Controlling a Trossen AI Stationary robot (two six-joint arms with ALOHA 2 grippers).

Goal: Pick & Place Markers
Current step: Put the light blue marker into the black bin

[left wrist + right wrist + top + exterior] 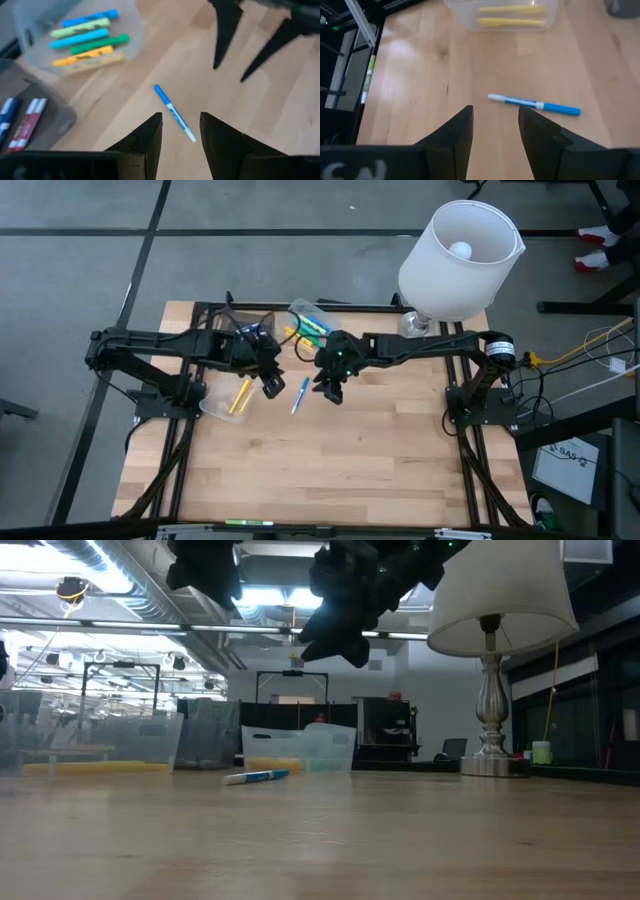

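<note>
A blue marker (pixel 300 395) with a white end lies flat on the wooden table, also seen in the left wrist view as the marker (pixel 174 112) and in the right wrist view (pixel 535 104). My left gripper (pixel 272 387) hovers open just to its left, above the table. On the marker's other side my right gripper (pixel 330 391) hovers open as well. Neither touches it. Yellow markers lie in a clear container (pixel 232 397) left of my left gripper. Several blue, green and yellow markers fill a second clear container (pixel 306 323) farther back.
A table lamp (pixel 455 260) with a white shade stands at the far right of the table. A third, smoky grey container (pixel 25 125) with blue and red pens sits near the far left. Bare wood (pixel 330 470) stretches toward the near edge.
</note>
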